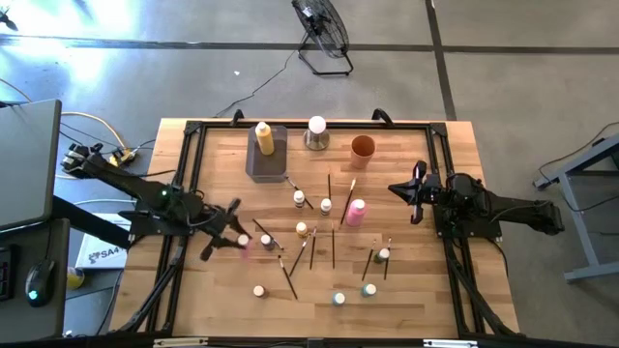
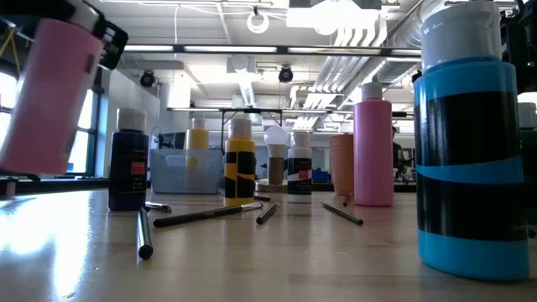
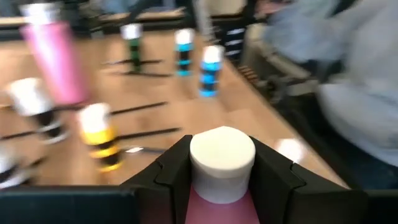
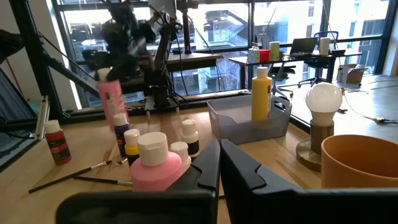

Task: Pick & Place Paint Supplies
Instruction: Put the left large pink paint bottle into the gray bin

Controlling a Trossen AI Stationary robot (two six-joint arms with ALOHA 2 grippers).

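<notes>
My left gripper (image 1: 235,239) is over the table's left part, shut on a pink paint bottle (image 2: 50,96) with a white cap (image 3: 222,155). A second pink bottle (image 1: 356,211) stands mid-table among tiny white-capped bottles (image 1: 302,229) and thin dark paintbrushes (image 1: 332,237) that lie flat. A yellow bottle (image 1: 264,138) stands in the grey tray (image 1: 253,166) at the far side. My right gripper (image 1: 401,188) waits shut at the right, holding nothing. My left gripper pinches the pink bottle at its top end (image 3: 219,186), just under the white cap, one finger (image 3: 174,168) on each side. The fingers come nearly level from the table's left. The bottle hangs tilted below them (image 4: 112,102), lifted clear of the table.
A white ball on a metal base (image 1: 316,130) and an orange cup (image 1: 363,147) stand at the far edge beside the tray. More small bottles (image 1: 369,289) stand near the front edge. A black frame (image 1: 193,135) runs round the tabletop.
</notes>
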